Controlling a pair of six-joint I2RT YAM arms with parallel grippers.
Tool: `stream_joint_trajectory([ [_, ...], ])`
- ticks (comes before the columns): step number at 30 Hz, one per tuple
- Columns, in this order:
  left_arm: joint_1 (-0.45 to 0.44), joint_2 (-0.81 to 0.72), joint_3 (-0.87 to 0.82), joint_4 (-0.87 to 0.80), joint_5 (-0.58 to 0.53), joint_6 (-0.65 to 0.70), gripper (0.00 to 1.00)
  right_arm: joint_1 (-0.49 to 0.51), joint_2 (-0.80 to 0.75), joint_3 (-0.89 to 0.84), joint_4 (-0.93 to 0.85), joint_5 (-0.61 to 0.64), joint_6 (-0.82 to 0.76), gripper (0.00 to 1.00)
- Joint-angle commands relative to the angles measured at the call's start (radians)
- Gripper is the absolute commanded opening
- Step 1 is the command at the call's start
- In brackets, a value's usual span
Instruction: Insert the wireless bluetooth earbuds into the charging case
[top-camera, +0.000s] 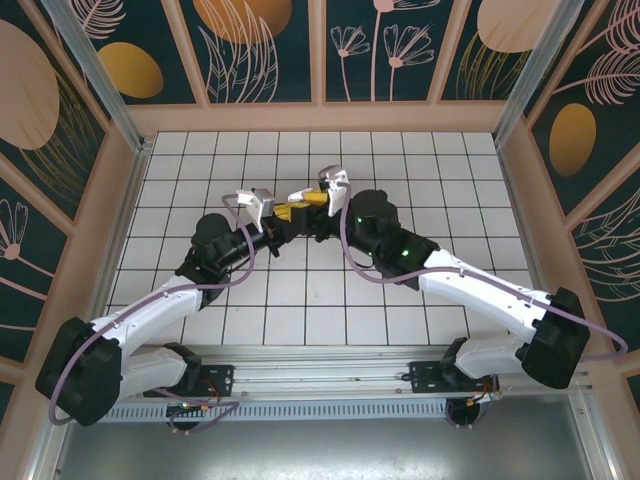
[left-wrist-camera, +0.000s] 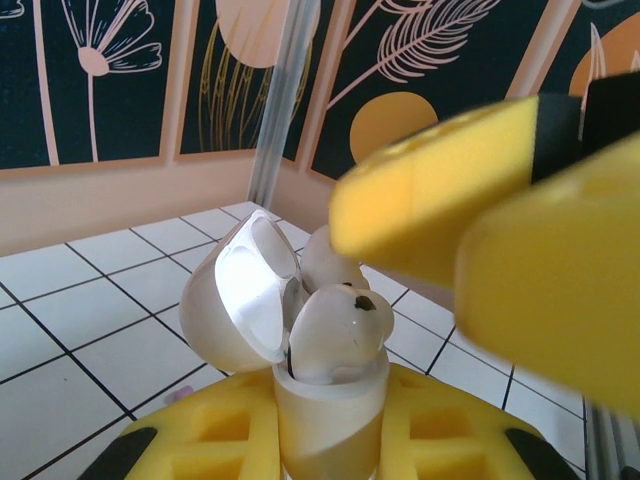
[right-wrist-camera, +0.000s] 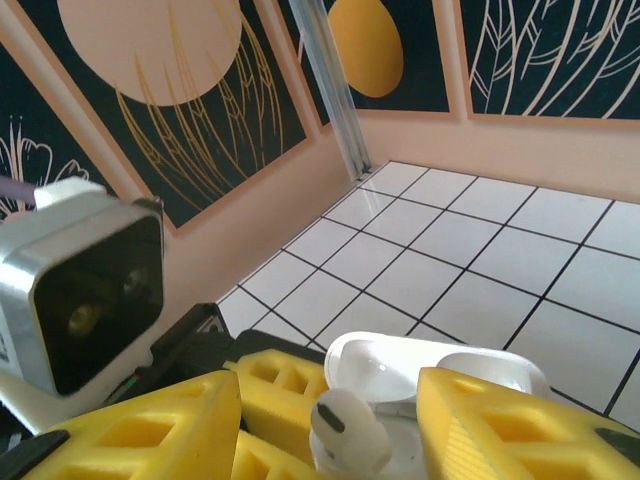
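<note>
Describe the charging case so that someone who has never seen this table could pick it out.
Go to the middle of the white tiled table, where the two arms meet. There the left gripper clamps a small charging case upright between yellow fingers. Unlike the yellow parts around it, it is glossy white, lid flipped open, an earbud sitting in its mouth.

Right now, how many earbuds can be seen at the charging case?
2. The front earbud sits in the open charging case; the rear earbud seems just behind it. Others may be hidden.
</note>
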Motion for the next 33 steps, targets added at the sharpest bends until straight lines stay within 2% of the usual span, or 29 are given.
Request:
stream_joint_trajectory([
  [1, -0.003, -0.018, 0.032, 0.06, 0.021, 0.017, 0.0, -0.02, -0.007, 0.061, -0.055, 0.017, 0.066, 0.52],
  [13, -0.003, -0.008, 0.036, 0.047, 0.025, 0.018, 0.0, -0.032, 0.023, 0.144, -0.127, -0.048, 0.102, 0.54],
  [18, -0.002, -0.011, 0.042, 0.01, 0.043, 0.045, 0.0, -0.043, 0.024, 0.199, -0.185, -0.1, 0.096, 0.51],
  [22, -0.002, -0.009, 0.058, -0.017, 0.104, 0.066, 0.0, -0.083, 0.018, 0.247, -0.278, -0.216, 0.043, 0.43],
  [26, -0.001, 0.001, 0.077, -0.044, 0.171, 0.073, 0.0, -0.137, -0.016, 0.257, -0.347, -0.35, 0.01, 0.27],
  [33, -0.002, 0.021, 0.089, -0.034, 0.207, 0.046, 0.0, -0.153, -0.024, 0.269, -0.436, -0.465, -0.045, 0.11],
])
